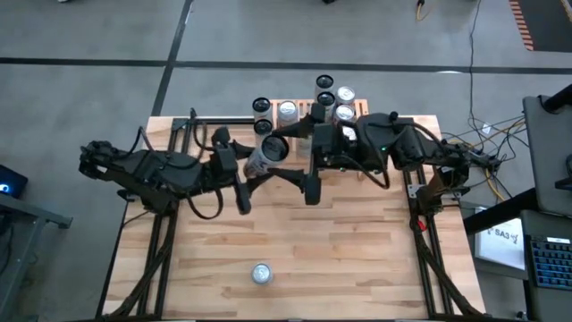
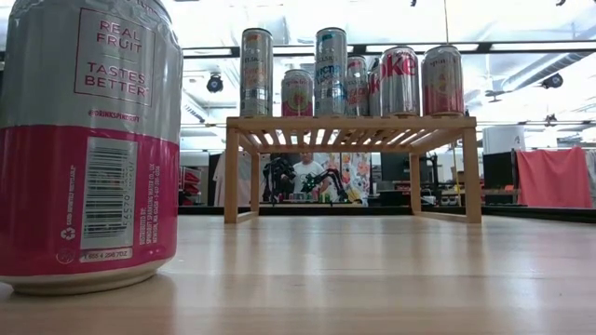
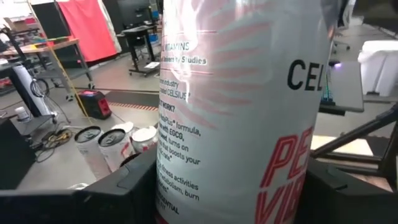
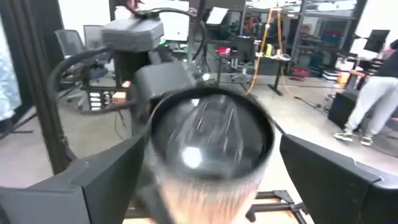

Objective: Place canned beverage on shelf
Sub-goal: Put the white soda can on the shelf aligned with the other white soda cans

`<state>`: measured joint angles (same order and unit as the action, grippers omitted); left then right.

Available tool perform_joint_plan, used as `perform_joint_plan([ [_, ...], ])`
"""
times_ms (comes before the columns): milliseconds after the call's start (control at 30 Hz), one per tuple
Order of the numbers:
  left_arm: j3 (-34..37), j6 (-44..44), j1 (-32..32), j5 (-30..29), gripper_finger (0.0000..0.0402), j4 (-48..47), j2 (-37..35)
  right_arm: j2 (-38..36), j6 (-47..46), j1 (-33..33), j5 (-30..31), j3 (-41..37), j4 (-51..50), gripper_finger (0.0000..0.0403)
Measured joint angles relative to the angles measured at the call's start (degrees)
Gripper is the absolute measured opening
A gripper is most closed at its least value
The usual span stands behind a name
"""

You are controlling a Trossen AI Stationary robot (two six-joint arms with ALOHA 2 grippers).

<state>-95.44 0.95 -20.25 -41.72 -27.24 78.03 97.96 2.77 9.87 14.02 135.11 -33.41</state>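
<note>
Above the near edge of the shelf (image 1: 308,114), the high view shows the left gripper (image 1: 253,165) pinching a white can (image 1: 266,154) held tilted, off the table. Its wrist view fills with that can's printed side, fingers pressed on both flanks. Facing it, the right gripper (image 1: 299,152) has its jaws spread wide, the can's end (image 4: 208,140) lying between them without touching. The low view shows the cans (image 2: 349,82) standing on the shelf top, and a pink can (image 2: 88,140) well in front of the shelf.
</note>
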Motion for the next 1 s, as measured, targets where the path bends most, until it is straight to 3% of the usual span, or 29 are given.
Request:
perform_joint_plan([
  [233, 0.00, 0.15, 0.00, 0.00, 0.0232, 1.40, 1.56, 0.32, 1.58, 0.00, 1.42, -0.02, 0.74, 0.0357],
  [400, 0.00, 0.17, 0.02, -0.16, 0.0235, 1.40, 1.56, 0.32, 1.73, 0.02, 1.43, -0.04, 0.73, 0.0278],
  [467, 0.00, 0.15, 0.02, -0.15, 0.0258, 1.40, 1.56, 0.31, 1.59, 0.00, 1.37, -0.07, 0.72, 0.0242],
  [633, -0.20, -0.87, 0.00, -0.05, 0.0316, 1.93, 1.46, 0.11, 0.64, -0.17, 1.85, -0.17, -0.66, 0.0241],
  [1000, -0.24, -4.23, 0.00, 0.22, 0.0327, 1.45, -1.28, -5.17, -1.80, -1.87, 2.65, -0.20, -10.71, 0.0241],
])
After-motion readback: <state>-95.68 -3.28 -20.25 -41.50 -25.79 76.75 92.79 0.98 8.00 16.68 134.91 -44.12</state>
